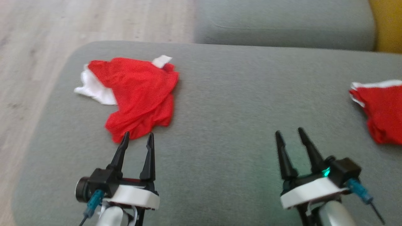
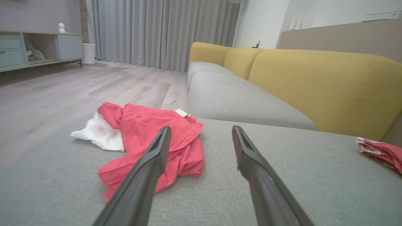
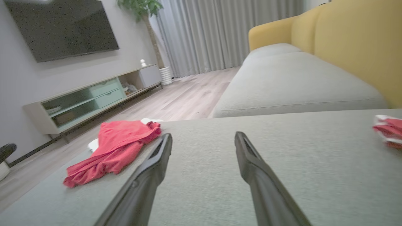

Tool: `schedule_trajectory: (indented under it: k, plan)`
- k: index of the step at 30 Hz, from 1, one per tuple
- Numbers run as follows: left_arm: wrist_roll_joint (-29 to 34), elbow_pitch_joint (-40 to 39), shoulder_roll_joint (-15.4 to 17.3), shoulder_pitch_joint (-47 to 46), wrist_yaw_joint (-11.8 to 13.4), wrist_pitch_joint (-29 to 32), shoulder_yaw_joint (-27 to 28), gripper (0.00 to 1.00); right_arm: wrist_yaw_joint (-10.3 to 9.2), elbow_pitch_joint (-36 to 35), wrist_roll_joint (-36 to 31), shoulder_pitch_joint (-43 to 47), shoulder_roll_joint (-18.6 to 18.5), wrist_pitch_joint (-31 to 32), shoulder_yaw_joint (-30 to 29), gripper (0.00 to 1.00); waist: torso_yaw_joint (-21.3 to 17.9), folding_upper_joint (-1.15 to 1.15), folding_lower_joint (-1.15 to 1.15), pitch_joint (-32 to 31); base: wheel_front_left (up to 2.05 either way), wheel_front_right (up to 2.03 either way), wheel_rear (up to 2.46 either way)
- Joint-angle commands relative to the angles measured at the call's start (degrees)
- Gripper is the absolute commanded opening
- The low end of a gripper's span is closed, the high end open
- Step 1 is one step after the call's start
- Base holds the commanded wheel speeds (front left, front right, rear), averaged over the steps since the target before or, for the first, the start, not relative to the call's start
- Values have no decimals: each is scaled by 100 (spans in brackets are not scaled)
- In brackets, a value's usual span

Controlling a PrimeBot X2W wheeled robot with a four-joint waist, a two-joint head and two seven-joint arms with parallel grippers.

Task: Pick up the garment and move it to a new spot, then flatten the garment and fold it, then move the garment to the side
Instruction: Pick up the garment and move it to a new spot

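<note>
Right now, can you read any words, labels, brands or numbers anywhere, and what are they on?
No readable text anywhere.
White tag on the left red garment: too blurred to tell whether it carries print.
TV: dark screen, no logo legible.

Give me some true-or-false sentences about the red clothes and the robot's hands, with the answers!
1. The crumpled red garment lies on the grey cushion. True.
2. The left gripper is shut on it. False: it is open and holds nothing, with its fingertips by the garment's near edge.
3. The right gripper is open and empty. True.
4. The floor is blue carpet. False: the floor is pale wood.
</note>
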Motion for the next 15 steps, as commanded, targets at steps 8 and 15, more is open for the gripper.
schedule_trajectory:
  k: [8, 15]
  plan:
    - [125, -111, 44, 86, 35, -47, 313, 100, 37, -110, 140, -1, -2, -77, 602, 100, 857, 0, 0, -337, 0, 0, 0]
    - [152, -81, 66, 229, 35, -47, 346, 100, 37, -85, 287, 28, -2, -77, 796, 100, 1234, 0, 0, -433, 0, 0, 0]
